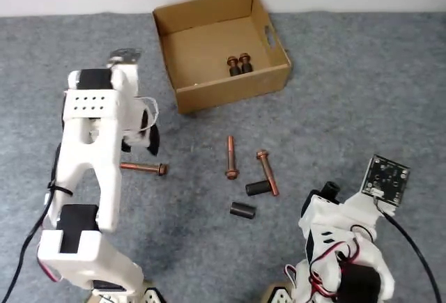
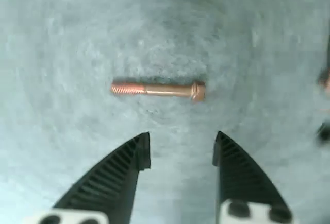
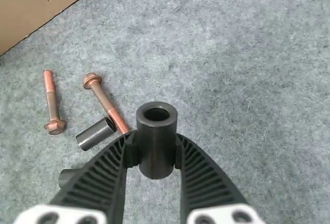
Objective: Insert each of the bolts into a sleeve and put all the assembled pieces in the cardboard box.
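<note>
Has two assembled pieces (image 1: 239, 65) in the cardboard box (image 1: 230, 88) — three bolts (image 1: 231, 157) to go. Grips a sleeve (image 3: 156, 123) in the right hand (image 3: 154, 141); holds the left hand (image 2: 181, 136) spread open above one bolt (image 2: 159, 90).

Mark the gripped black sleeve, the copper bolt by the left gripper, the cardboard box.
Black metal sleeve (image 3: 156, 149): right wrist view, side.
Copper bolt (image 2: 160, 90): left wrist view, shank.
Cardboard box (image 1: 233, 87): high view, front wall.

Open left hand (image 2: 180, 152) above a lying bolt (image 2: 159, 90)
</note>
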